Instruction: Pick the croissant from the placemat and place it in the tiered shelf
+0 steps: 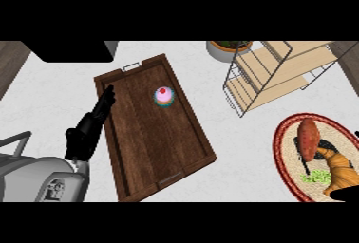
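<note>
The golden-brown croissant (341, 172) lies on the oval, red-rimmed placemat (286, 142) at the right edge. The wire and wood tiered shelf (280, 71) stands beyond it at the upper right. Only a dark sliver of my right hand (346, 195) shows at the lower right corner, right at the croissant's near end; whether it touches is unclear. My left hand (85, 133) rests open at the left, fingers pointing up along the left rim of a wooden tray (151, 142), holding nothing.
On the placemat an orange-brown sweet potato (308, 134) and a small green item (319, 177) lie beside the croissant. A pink cupcake (163, 96) sits on the tray. A potted plant (228, 47) stands left of the shelf; a black block (70, 51) is at the upper left.
</note>
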